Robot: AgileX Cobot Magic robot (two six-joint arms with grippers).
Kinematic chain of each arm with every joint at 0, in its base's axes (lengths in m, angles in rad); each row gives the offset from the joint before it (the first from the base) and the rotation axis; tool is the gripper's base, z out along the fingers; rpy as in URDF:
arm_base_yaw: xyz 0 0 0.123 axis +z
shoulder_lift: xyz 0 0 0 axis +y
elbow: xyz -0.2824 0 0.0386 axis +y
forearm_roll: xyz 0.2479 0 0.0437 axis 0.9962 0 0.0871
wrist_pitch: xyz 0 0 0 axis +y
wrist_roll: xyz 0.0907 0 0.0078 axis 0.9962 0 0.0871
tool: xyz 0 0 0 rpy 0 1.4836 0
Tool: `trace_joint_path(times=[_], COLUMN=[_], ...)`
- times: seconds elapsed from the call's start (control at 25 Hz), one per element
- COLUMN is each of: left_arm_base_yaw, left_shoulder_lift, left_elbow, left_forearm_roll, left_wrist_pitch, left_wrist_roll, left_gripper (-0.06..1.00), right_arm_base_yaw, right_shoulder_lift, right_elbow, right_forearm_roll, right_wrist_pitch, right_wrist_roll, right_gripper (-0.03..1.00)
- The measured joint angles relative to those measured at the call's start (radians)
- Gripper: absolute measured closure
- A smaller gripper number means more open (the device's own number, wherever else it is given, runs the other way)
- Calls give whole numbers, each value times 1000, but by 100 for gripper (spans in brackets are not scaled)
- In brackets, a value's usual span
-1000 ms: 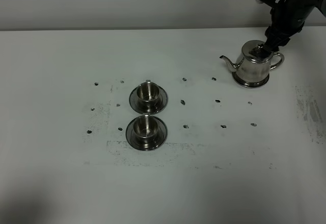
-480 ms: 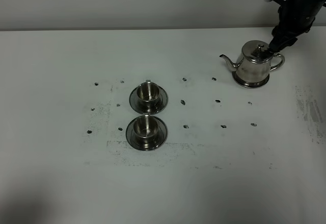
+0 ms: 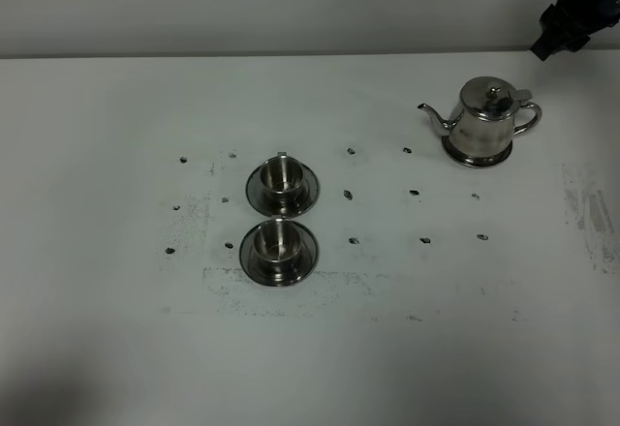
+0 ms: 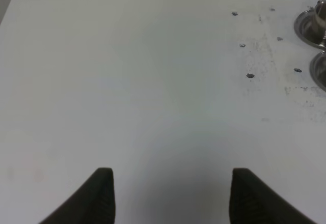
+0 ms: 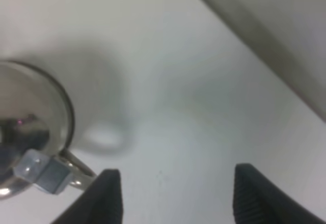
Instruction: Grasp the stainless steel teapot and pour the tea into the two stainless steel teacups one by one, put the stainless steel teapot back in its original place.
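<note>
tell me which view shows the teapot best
Exterior high: the whole stainless steel teapot shows, spout, lid and handle. Right wrist catches only a blurred edge with the handle; left wrist shows none of it.

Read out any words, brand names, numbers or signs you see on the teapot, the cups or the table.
None readable. The stainless steel teapot, the far teacup, the near teacup and the table carry no visible lettering; the table's dark specks are smudges, not characters.

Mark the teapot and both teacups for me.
stainless steel teapot point(image 3: 481, 128), exterior high view, on its body.
far teacup point(image 3: 282, 176), exterior high view, on its open top.
near teacup point(image 3: 276, 240), exterior high view, on its open top.
</note>
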Motion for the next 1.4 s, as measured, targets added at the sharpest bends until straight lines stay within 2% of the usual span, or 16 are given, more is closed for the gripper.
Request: trace_joint_path(times=[0.28, 0.44, 0.56, 0.8, 1.4], left_arm_base_yaw=[0, 0, 0, 0, 0], left_shoulder_lift=[0, 0, 0, 0, 0], left_elbow=[0, 0, 0, 0, 0], left_forearm_roll=[0, 0, 0, 0, 0], left_wrist_pitch=[0, 0, 0, 0, 0], left_wrist_roll=[0, 0, 0, 0, 0], left_gripper=[46, 46, 46, 46, 46], right_arm_base_yaw=[-52, -64, -64, -62, -23], right_shoulder_lift=[-144, -123, -99, -48, -41], right_elbow=[389, 460, 460, 438, 436], right_forearm_roll=[118, 131, 135, 140, 140], right_wrist_pitch=[-384, -489, -531, -555, -570], right_wrist_roll=[-20, -30, -33, -68, -231], right_gripper=[48, 48, 48, 48, 48])
